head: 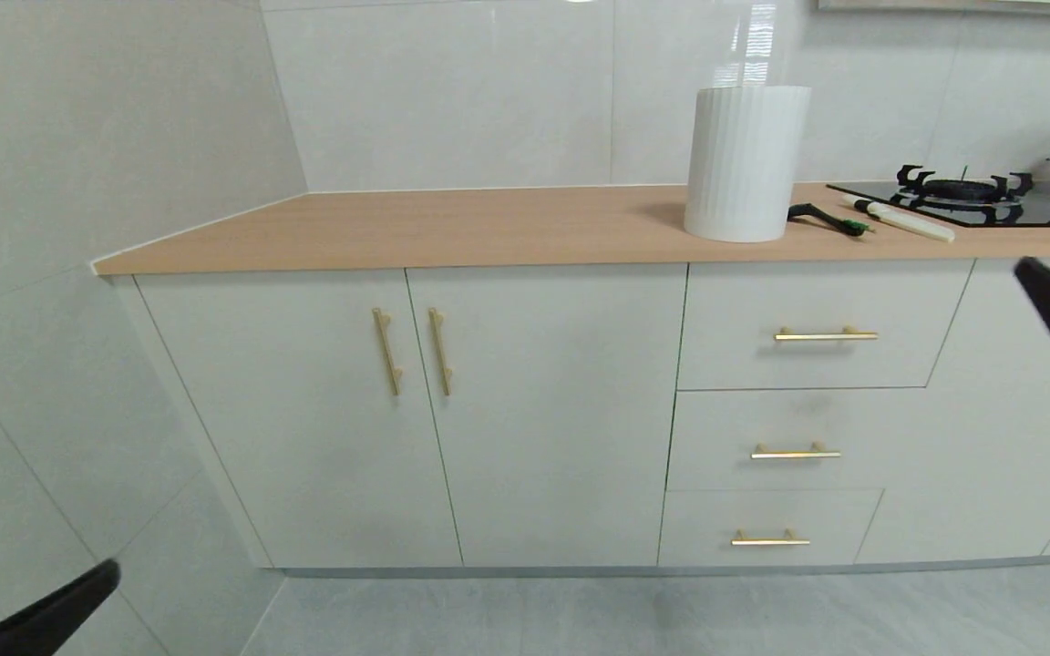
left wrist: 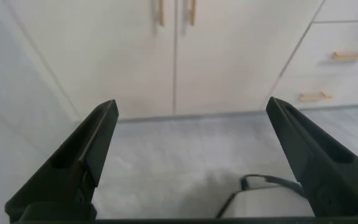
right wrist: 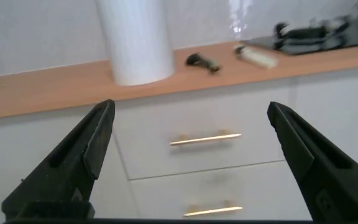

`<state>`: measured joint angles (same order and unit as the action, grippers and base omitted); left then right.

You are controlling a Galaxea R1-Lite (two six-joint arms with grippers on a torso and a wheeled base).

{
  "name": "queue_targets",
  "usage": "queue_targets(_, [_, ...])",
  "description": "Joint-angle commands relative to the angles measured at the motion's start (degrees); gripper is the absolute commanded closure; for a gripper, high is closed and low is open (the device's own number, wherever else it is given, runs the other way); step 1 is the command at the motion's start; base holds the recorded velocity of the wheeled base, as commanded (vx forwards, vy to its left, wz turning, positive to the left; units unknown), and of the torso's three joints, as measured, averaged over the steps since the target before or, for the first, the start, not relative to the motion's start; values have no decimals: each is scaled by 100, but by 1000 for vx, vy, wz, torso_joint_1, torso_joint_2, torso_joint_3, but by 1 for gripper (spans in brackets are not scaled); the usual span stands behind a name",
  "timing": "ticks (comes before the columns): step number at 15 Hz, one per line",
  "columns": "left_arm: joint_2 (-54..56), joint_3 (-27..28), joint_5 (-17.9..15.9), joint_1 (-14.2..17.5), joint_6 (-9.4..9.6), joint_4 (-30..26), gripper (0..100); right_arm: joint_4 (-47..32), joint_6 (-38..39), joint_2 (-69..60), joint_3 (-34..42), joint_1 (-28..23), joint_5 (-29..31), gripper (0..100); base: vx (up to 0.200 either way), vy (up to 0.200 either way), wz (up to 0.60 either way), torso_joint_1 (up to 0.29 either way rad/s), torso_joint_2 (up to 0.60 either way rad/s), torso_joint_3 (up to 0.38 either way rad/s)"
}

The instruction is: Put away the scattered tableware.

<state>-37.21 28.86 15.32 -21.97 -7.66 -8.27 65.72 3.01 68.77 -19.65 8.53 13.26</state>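
Head view: left claw (left wrist: 191, 104) hangs low, right claw (right wrist: 190, 106) at drawer (head: 762, 310) height, both gaping empty.

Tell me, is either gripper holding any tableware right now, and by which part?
Nothing is held. The left gripper and right gripper are both open and empty; the black-handled utensil and white-handled utensil lie on the countertop beside the white container.

Tall white canister (head: 744, 164) just left of black utensil (head: 822, 217); hob (head: 962, 196) on right
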Motion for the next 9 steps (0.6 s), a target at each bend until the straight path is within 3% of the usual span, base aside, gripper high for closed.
queue_targets(1, [1602,-671,6,483,484,-342,0,-1536,-90,-2500,392,-722,-667,0,0,0,0,0,0,0])
queue_targets(2, [2112,-943,6,764,1012,-545,0,-2872,-99,-3484,286,-713,-966,0,0,0,0,0,0,0])
queue_targets(3, [2358,-1066,6,905,1284,-597,0,-3777,-143,-4047,181,-713,-1186,0,0,0,0,0,0,0])
queue_targets(5, [2754,-1224,15,1116,1451,-606,0,-5412,-284,-5154,-48,-713,-1238,0,0,0,0,0,0,0])
queue_targets(6, [3000,-1277,15,1371,1469,-615,0,-6282,-468,-5989,-100,-722,-1230,0,0,0,0,0,0,0])
queue_targets(8, [3167,-1470,32,1520,1469,-597,0,-6836,-653,-6622,-83,-748,-1230,0,0,0,0,0,0,0])
queue_targets(9, [3158,-1567,234,1546,1442,-562,0,-7161,-670,-6877,14,-871,-1230,0,0,0,0,0,0,0])
